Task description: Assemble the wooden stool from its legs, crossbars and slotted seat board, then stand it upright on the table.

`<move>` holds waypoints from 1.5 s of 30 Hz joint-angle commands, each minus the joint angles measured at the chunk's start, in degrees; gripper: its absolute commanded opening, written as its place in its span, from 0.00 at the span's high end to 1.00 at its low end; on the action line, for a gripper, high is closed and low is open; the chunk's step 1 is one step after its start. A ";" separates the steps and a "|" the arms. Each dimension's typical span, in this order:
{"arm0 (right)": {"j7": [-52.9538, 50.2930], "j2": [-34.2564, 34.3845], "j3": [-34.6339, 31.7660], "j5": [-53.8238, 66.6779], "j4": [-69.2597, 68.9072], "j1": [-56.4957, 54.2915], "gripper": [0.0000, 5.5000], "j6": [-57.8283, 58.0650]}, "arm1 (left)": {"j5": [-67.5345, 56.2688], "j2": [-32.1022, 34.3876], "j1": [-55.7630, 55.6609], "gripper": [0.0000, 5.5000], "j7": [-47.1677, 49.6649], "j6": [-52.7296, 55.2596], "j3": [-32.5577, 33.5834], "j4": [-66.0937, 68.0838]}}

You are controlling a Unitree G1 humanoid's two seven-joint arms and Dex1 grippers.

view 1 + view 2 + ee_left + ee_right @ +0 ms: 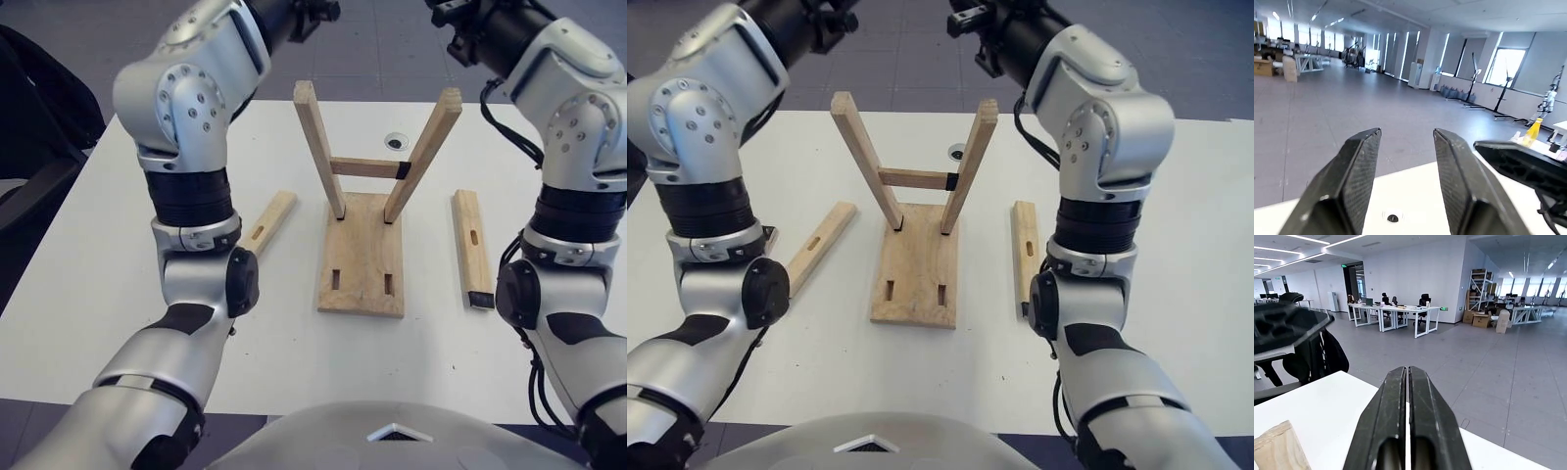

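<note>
Holding my left claw [1406, 139] spread, empty, my right claw [1408, 372] pinched closed on nothing, leg tip [1274, 450] near it, half cropped.

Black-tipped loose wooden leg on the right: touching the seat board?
Apart. Left eye view shows bare white table between that leg and the slotted wooden seat board.

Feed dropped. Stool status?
Left tool open, right tool shut. Two legs plus crossbar standing in seat board. Left loose leg, right loose leg flat beside it.
</note>
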 commanded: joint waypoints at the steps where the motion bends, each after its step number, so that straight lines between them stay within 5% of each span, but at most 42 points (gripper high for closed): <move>1: -7.79 3.95 -0.90 -0.87 -3.81 1.83 0.98 1.86 | 5.51 0.58 1.90 0.64 5.05 -0.77 -2.97 -4.41; 8: -20.96 10.85 4.24 -6.78 -17.41 9.58 0.98 0.95 | 9.58 -8.12 6.45 0.64 16.70 4.92 -5.42 -17.59; 20: -23.61 11.47 3.53 -10.54 -11.85 7.00 0.98 -7.32 | 12.81 -9.22 6.40 0.64 17.38 -5.36 -2.65 -9.78; 29: -17.25 4.55 -3.78 -5.10 -6.58 -14.58 0.98 -18.58 | 11.52 -0.27 -19.23 0.64 12.94 -23.39 4.84 0.78; 32: -16.94 3.55 -2.96 -6.13 -4.56 -14.78 0.98 -20.49 | 11.16 -0.72 -19.77 0.64 12.66 -25.05 4.42 2.64; 37: -16.37 8.12 2.73 -5.39 -3.35 3.94 0.98 -14.76 | 9.12 -7.74 -2.84 0.64 13.34 -18.59 1.39 4.26; 41: -16.30 11.31 8.60 -4.44 -3.48 31.36 0.98 -4.07 | 9.83 -17.12 32.65 0.64 19.43 1.95 -3.18 4.00; 45: -16.70 10.55 3.40 -2.75 -4.11 25.84 0.98 -4.14 | 10.64 -11.76 28.49 0.64 17.22 -0.54 -0.82 4.65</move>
